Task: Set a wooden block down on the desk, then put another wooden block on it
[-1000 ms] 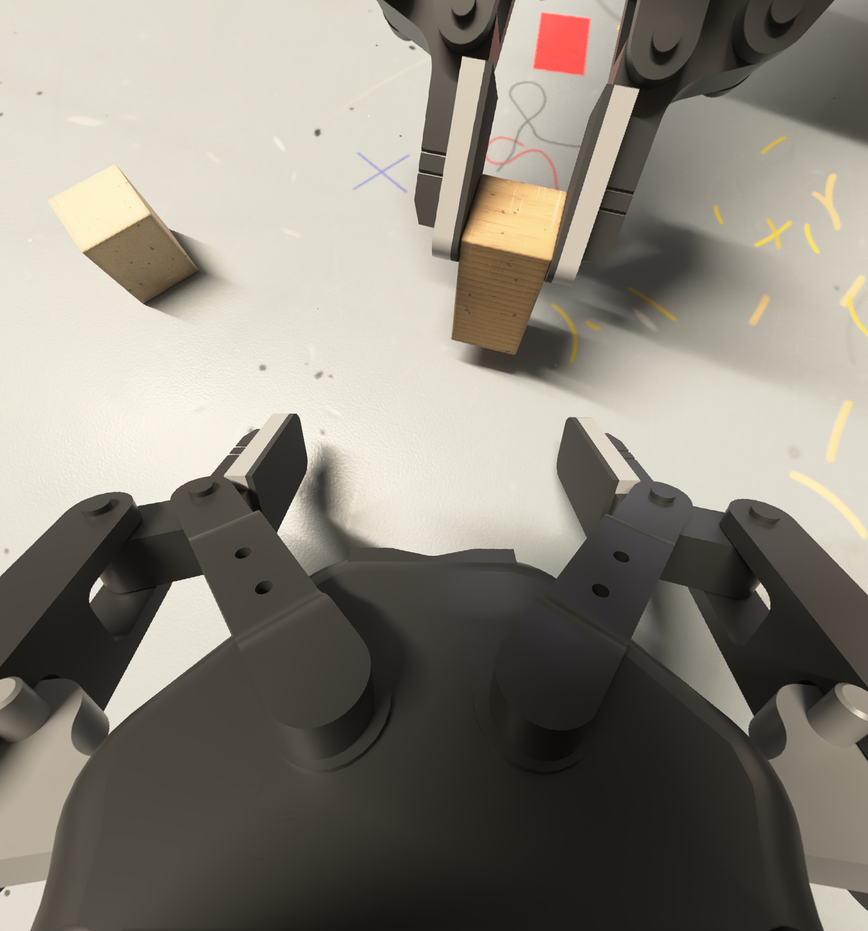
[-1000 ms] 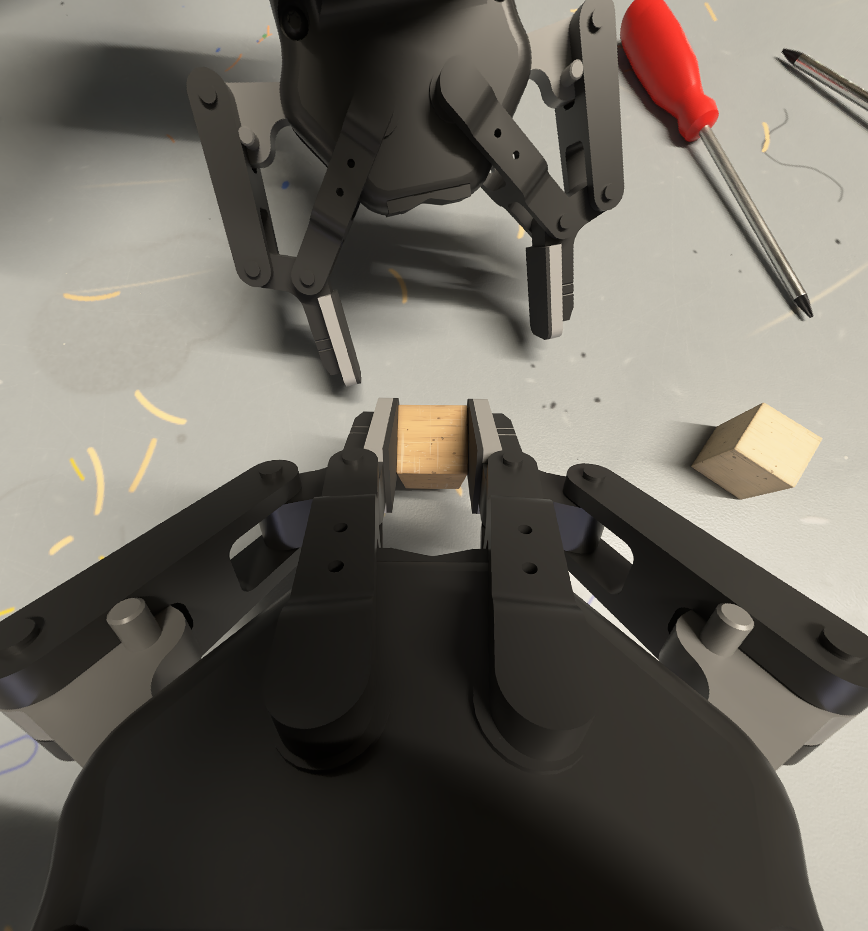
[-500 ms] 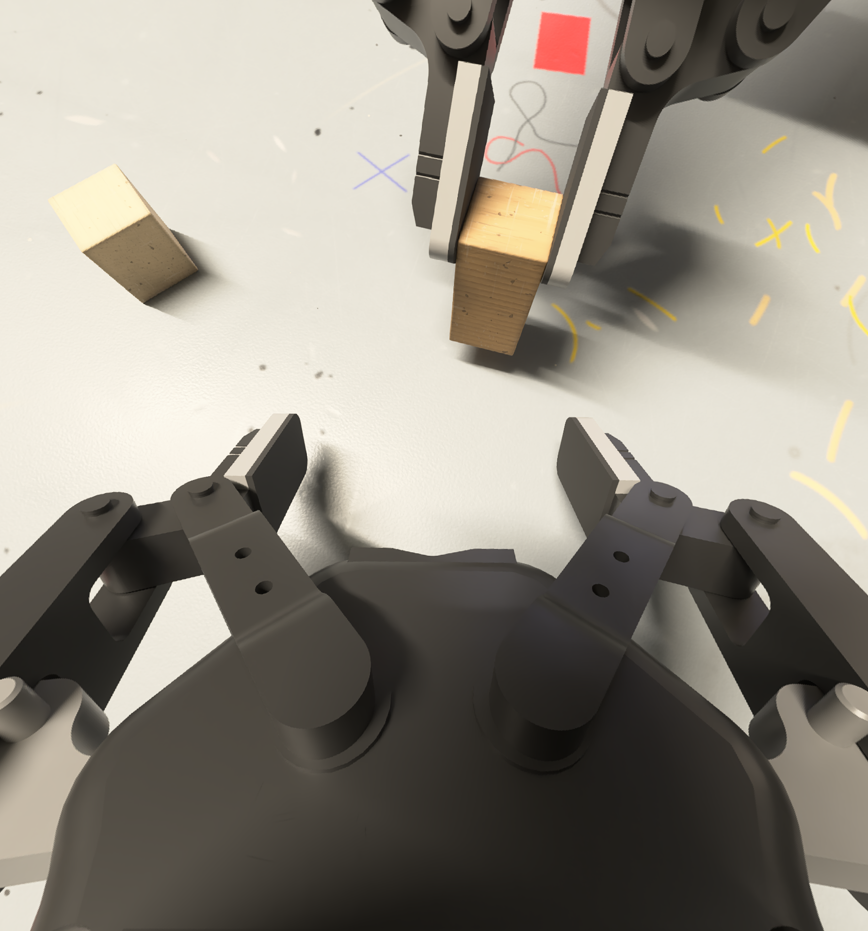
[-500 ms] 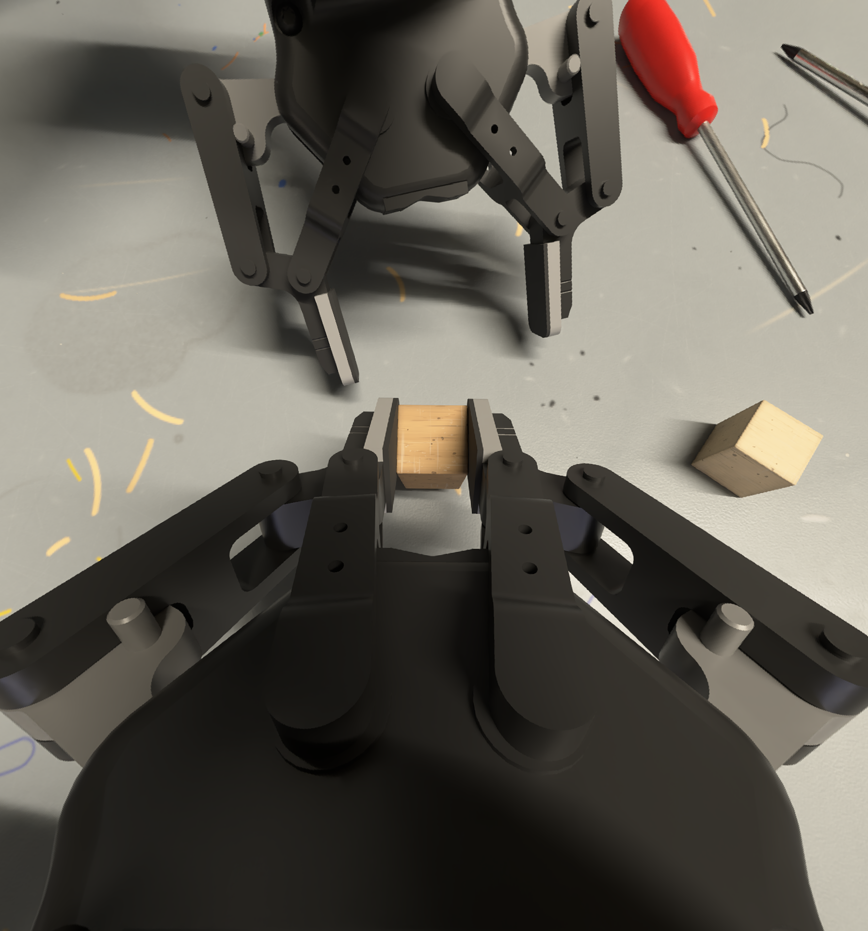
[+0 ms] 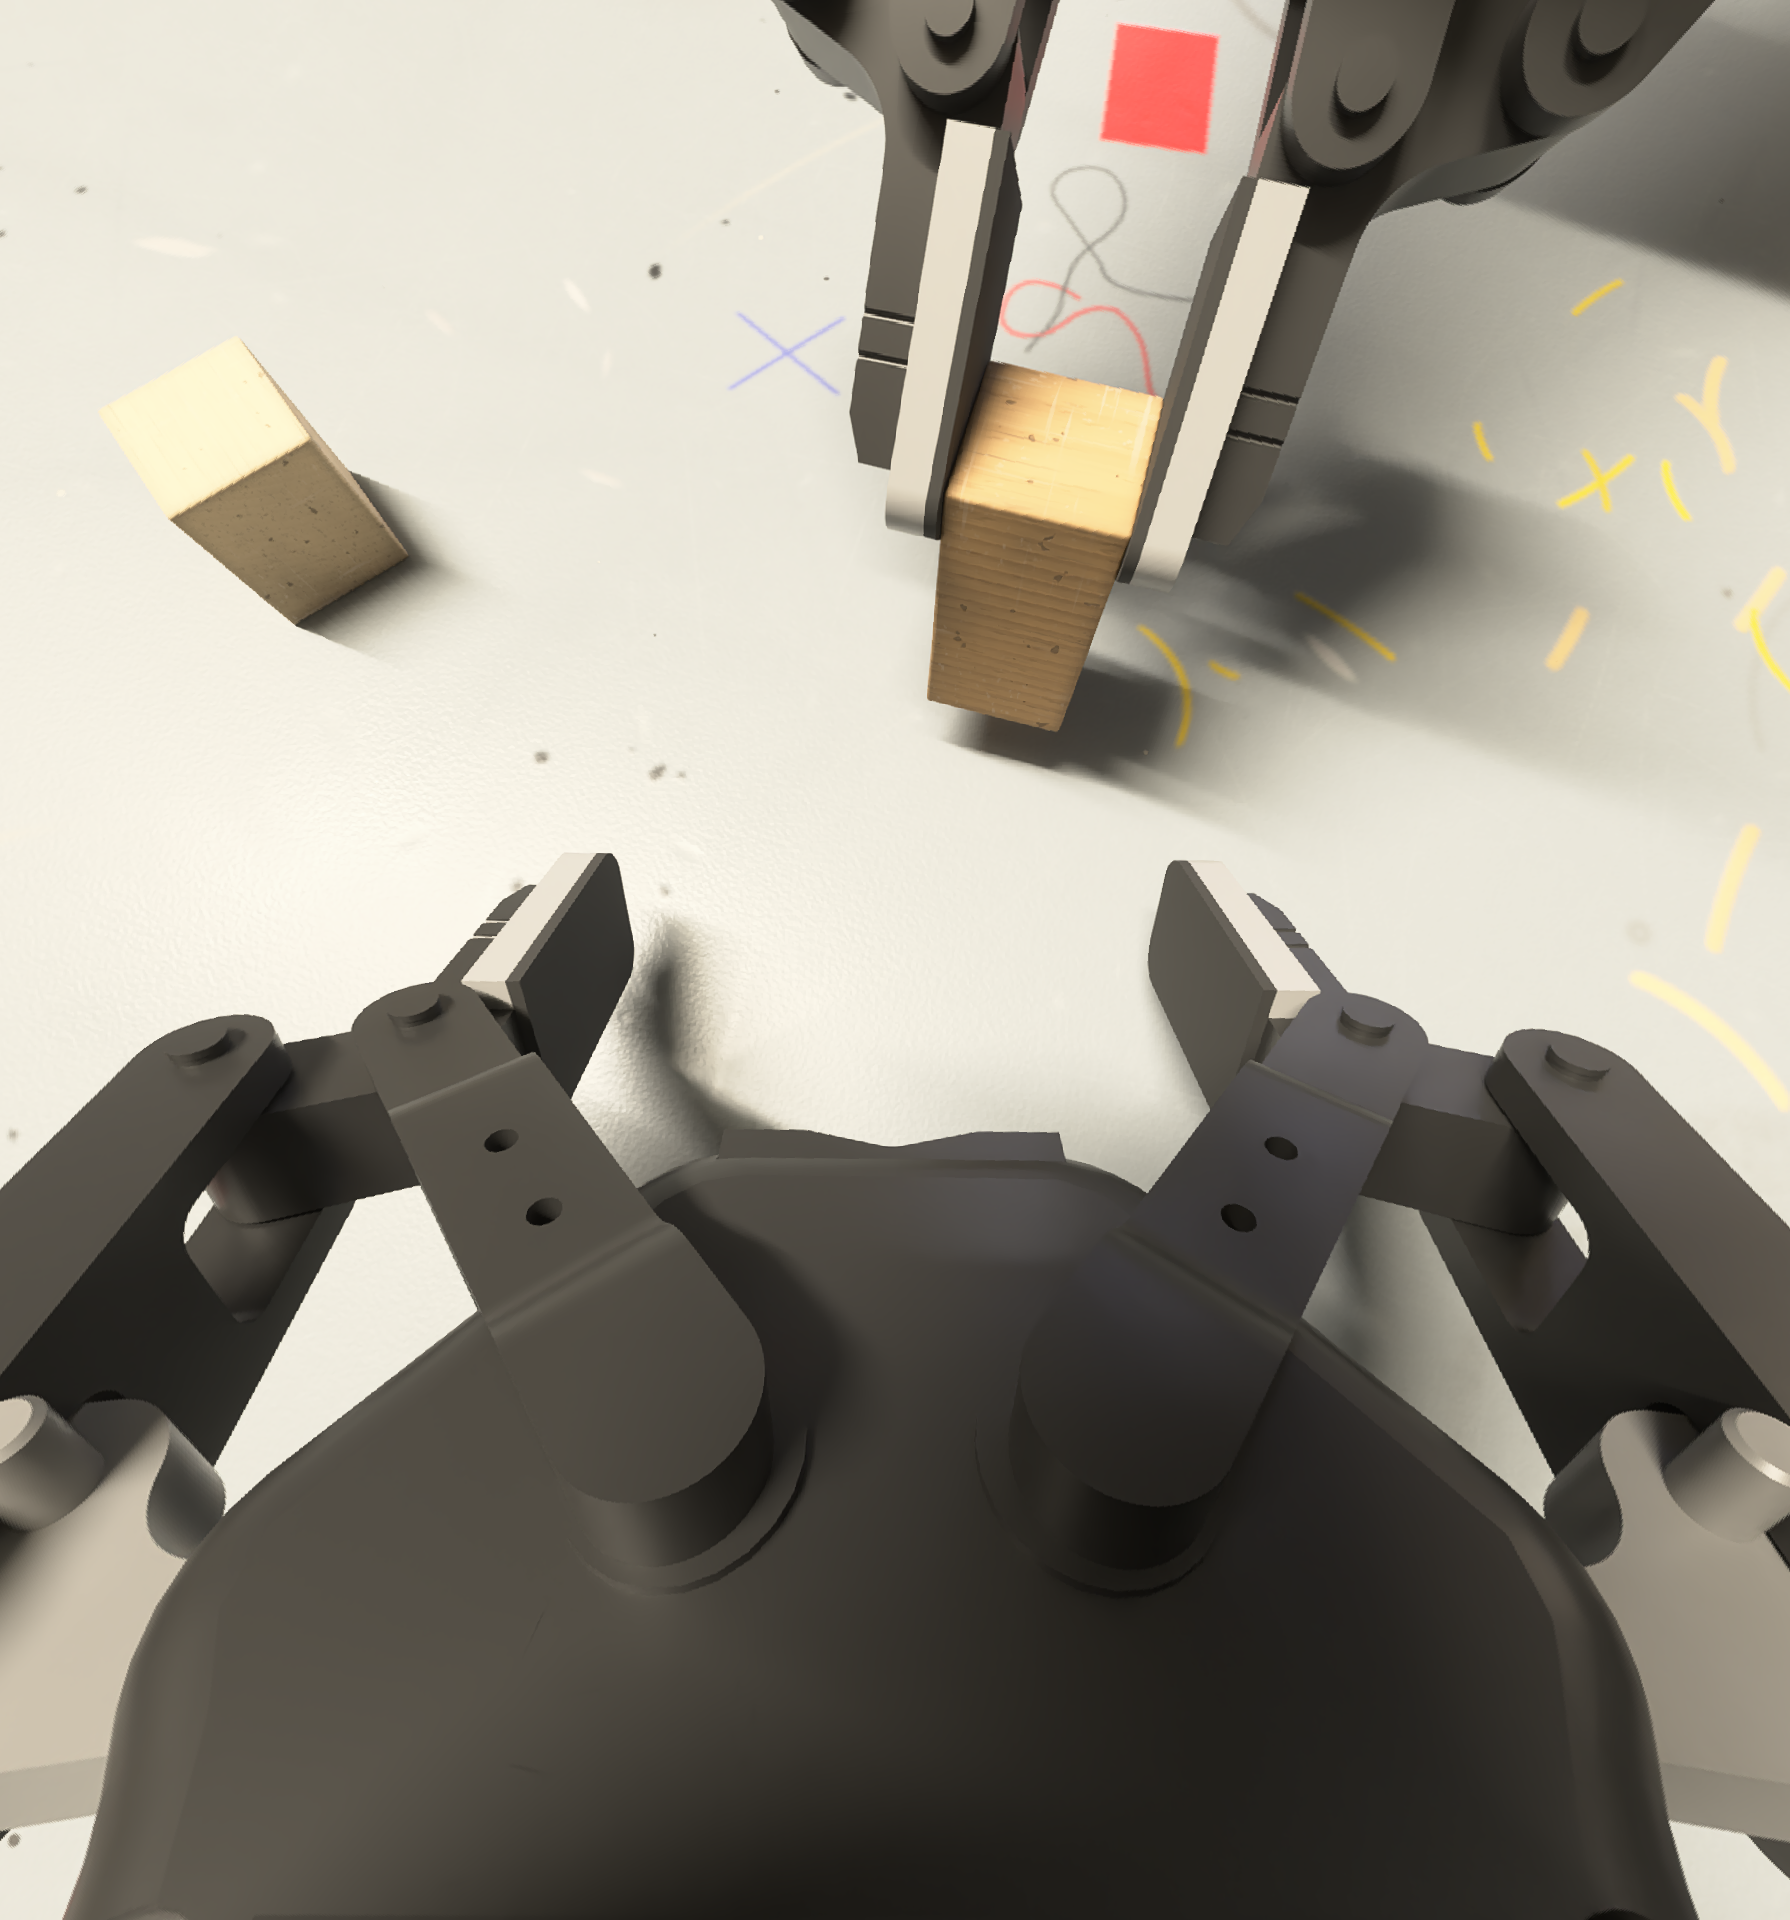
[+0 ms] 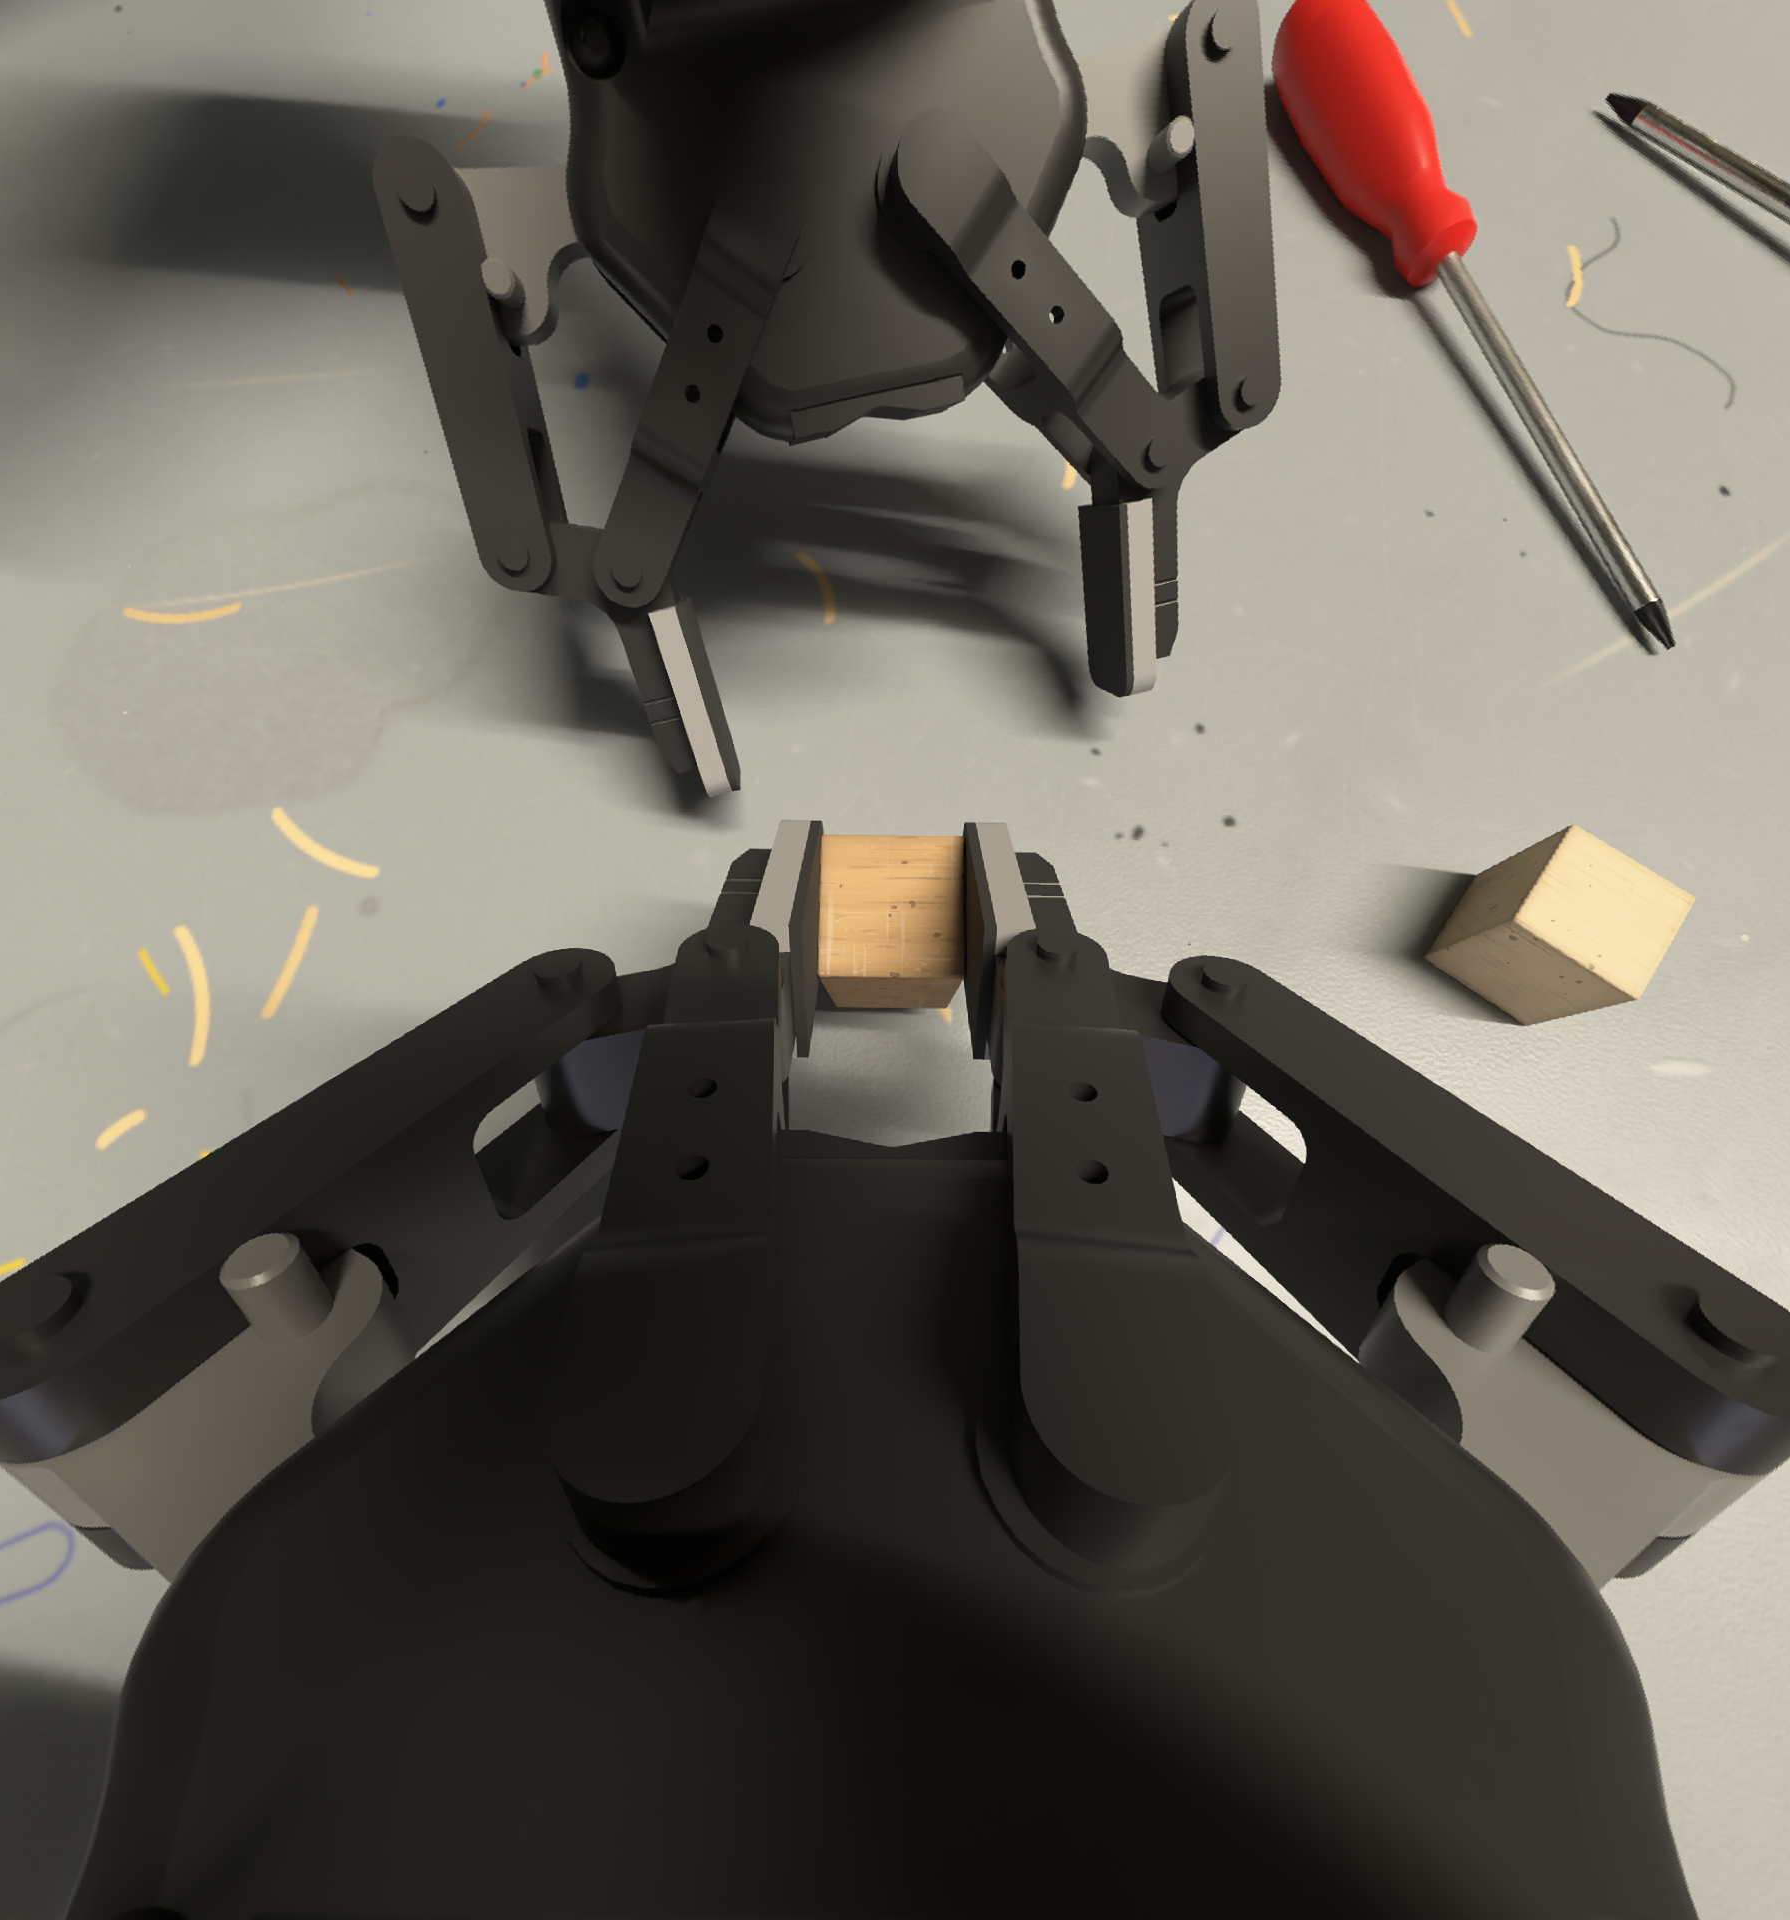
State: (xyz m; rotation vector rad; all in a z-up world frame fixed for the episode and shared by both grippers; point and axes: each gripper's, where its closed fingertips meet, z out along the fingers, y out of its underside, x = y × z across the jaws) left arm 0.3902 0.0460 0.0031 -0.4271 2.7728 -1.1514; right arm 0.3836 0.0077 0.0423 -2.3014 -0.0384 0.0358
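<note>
Right jaws tight on tan block (image 6: 889,914) above desk (image 6: 1390,748) — left jaws wide, empty.

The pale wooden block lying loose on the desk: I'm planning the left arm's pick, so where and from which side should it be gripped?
Grip the pale wooden block across two opposite flat side faces, coming down from above. It lies free on the desk, skewed to the left gripper, so the wrist probably needs turning first. The fingers are spread wide.
</note>
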